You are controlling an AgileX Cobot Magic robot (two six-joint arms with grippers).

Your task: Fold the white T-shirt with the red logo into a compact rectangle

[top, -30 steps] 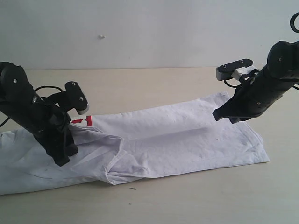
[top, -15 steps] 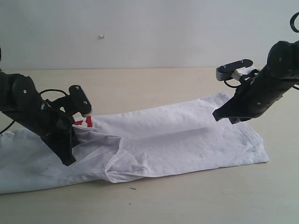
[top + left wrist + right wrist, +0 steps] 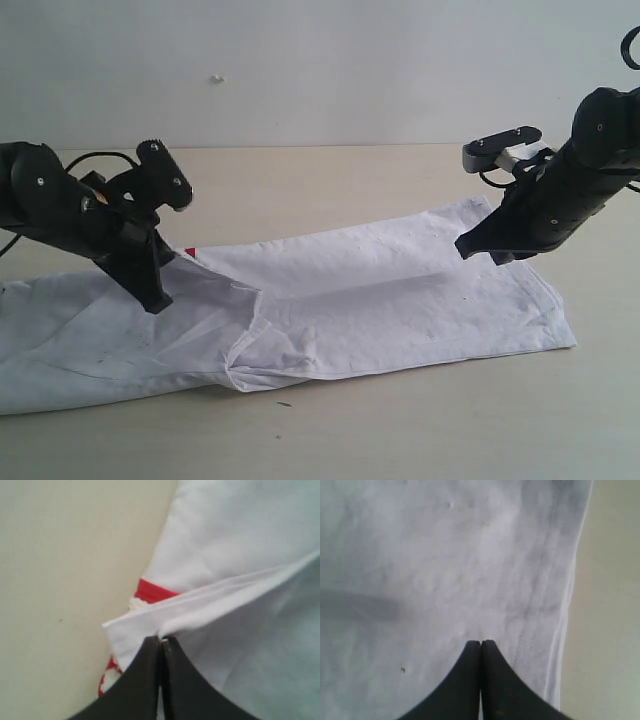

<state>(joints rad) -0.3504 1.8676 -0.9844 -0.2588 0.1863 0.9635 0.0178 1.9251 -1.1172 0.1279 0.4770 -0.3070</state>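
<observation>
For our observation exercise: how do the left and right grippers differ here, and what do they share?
The left gripper pinches a folded edge of the white T-shirt; the right gripper is over flat cloth, a grip there unclear. The red logo peeks out by the left gripper; only plain white cloth and a seam lie by the right gripper. Both have jaws shut, over the shirt.

A white T-shirt (image 3: 400, 300) lies across the table (image 3: 330, 180).
</observation>
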